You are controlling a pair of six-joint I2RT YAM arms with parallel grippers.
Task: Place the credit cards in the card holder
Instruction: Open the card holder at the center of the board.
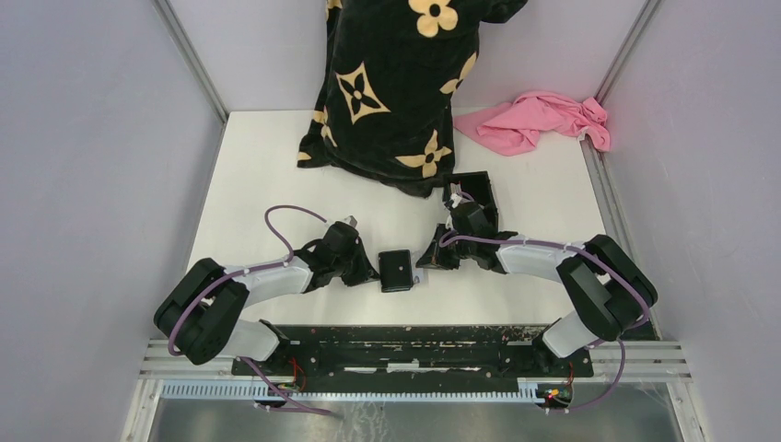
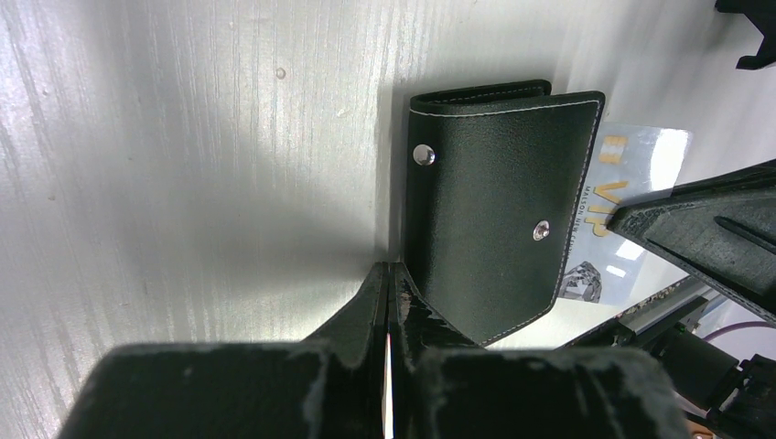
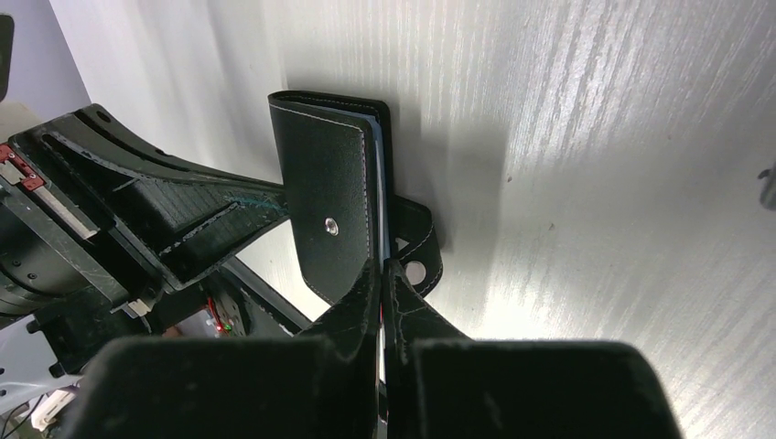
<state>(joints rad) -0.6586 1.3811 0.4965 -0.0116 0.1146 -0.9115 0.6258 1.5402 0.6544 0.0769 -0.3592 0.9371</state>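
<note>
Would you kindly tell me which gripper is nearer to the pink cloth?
Right. The right gripper is in front of the pink cloth, somewhat left of it. The left gripper is farther left, beyond the card holder.

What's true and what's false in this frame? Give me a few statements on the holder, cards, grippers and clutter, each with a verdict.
1. The small black folding card holder lies on the white table between the left gripper and the right gripper. True.
2. Both grippers stand wide open. False: the jaws of both are shut.
3. A silvery plastic card printed VIP sticks out past the holder's edge. True.
4. The crumpled pink cloth lies by the arm bases. False: it lies at the table's far right corner.
</note>
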